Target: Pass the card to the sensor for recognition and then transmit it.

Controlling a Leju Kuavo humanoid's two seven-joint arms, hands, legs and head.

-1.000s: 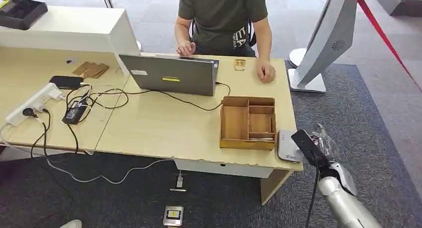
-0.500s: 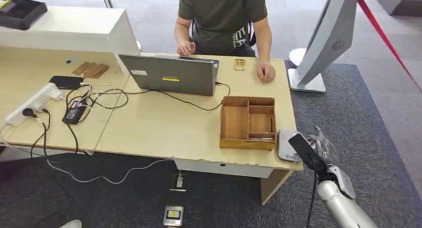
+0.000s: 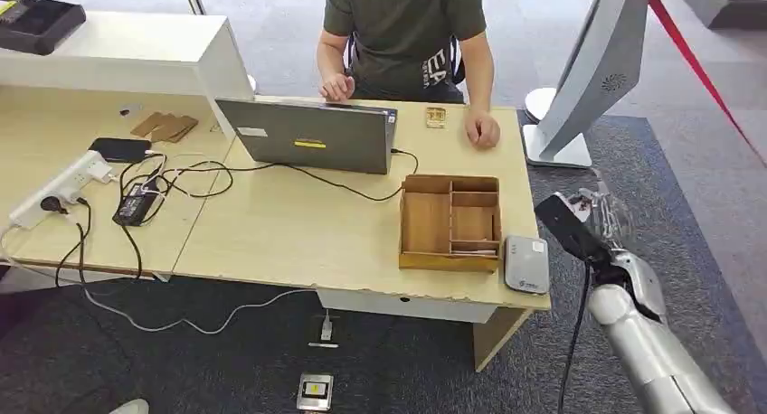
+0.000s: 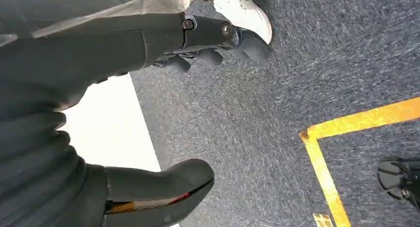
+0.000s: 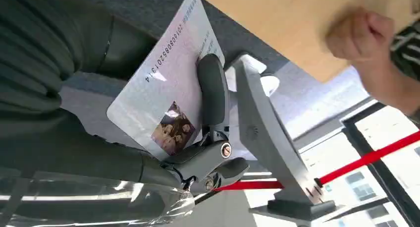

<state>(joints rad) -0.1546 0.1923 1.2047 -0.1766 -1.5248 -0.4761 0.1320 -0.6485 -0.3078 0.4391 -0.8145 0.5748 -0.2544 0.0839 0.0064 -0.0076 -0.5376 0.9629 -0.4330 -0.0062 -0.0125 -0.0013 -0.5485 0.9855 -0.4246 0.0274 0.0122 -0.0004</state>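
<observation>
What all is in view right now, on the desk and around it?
White ID card with printed number and small photo: one, held in the right hand.
Grey rounded card sensor: one, near right corner of the desk.
Light wooden desk: one, centre.
Wooden compartment tray: one, brown, beside the sensor.
Grey laptop: one, open toward the person.
White power strip: one, left end of desk, with black cables.
Black phone: one, left part of desk.
Grey kiosk stand: one, on the floor right of the desk.
Person in dark green shirt: one, seated behind the desk.
Left hand: dark grey, hanging over blue carpet, holding nothing.
Right hand: dark grey, beyond the desk's right edge, pinching the card.
</observation>
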